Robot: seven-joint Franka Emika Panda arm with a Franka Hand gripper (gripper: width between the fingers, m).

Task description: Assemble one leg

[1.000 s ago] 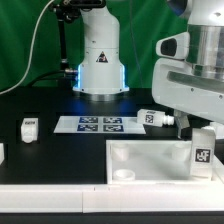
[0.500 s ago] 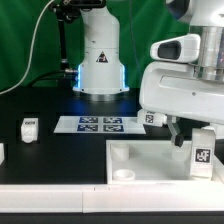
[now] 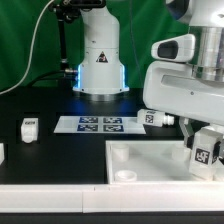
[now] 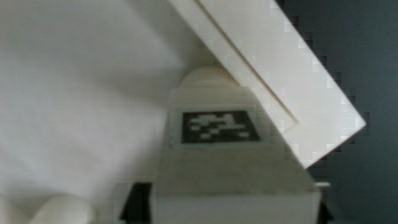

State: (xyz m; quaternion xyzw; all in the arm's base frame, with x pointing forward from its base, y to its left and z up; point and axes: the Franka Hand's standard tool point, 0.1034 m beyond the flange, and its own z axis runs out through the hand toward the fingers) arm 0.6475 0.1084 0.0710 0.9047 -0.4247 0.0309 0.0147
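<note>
No readable writing or brand anywhere; only black-and-white square tags are showing. The leg (image 3: 204, 155) is carrying one on its side, w/ a blocky pattern, no letters. In the wrist view a different tag is filling the middle of the leg (image 4: 217, 135), sharp enough to see the pattern but nothing to read.

Pincer (image 3: 200, 135): in the exterior view it's sitting right on top of the leg at the exterior view's right, arm bulk covering most of it. In the wrist view a dark finger (image 4: 146, 200) is showing beside the leg's near end, the post running out from between the fingers. Reads as closed down on the leg, narrow gap, gripping it. The leg is standing roughly upright, its lower end down inside the tray-like piece (image 3: 150, 160), at that piece's right side, toward its near edge. Can't tell if the lower end is seated in a socket.

Ext. view only: a second leg (image 3: 153, 118) lying on the dark surface (image 3: 40, 150) just behind the pincer, a third (image 3: 29, 127) well apart from it toward the exterior view's left, the marker board (image 3: 98, 124) w/ its two rows of tags between those two, and a round socket (image 3: 124, 175) in the tray's near corner.

Wrist view only: the tray's raised rim (image 4: 267, 70) running diagonally past the leg's far end, and the tray floor as a plain white field. Leg tip is looking rounded there.
</note>
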